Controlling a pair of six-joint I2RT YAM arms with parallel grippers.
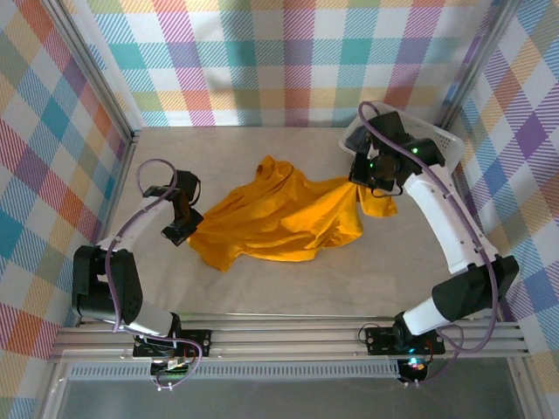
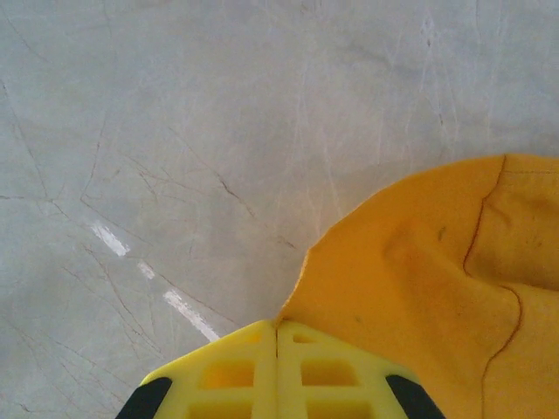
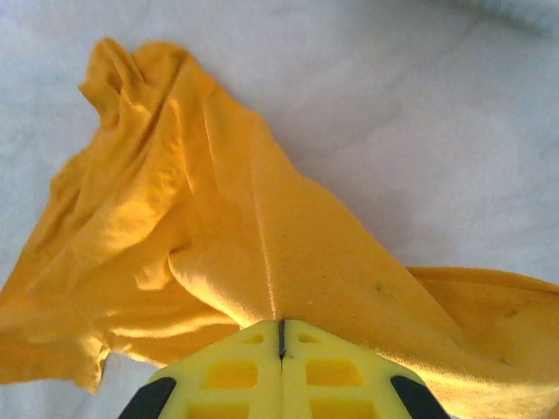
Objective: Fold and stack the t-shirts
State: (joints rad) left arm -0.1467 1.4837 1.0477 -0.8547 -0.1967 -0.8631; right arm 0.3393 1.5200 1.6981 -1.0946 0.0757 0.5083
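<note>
A mustard-orange t-shirt (image 1: 279, 218) lies crumpled across the middle of the table. My left gripper (image 1: 179, 231) sits low at its left edge. In the left wrist view the yellow jaws (image 2: 278, 325) are shut, and a corner of the t-shirt (image 2: 419, 288) runs straight into the seam between them. My right gripper (image 1: 374, 185) is at the shirt's right end, near the basket. Its jaws (image 3: 281, 325) are shut on a fold of the t-shirt (image 3: 218, 227), which fans out from them and is lifted off the table there.
A white lattice basket (image 1: 450, 138) stands at the back right corner, just behind the right arm. Checked walls close the table on three sides. Bare grey tabletop (image 2: 218, 131) lies to the left of the shirt and along the near edge.
</note>
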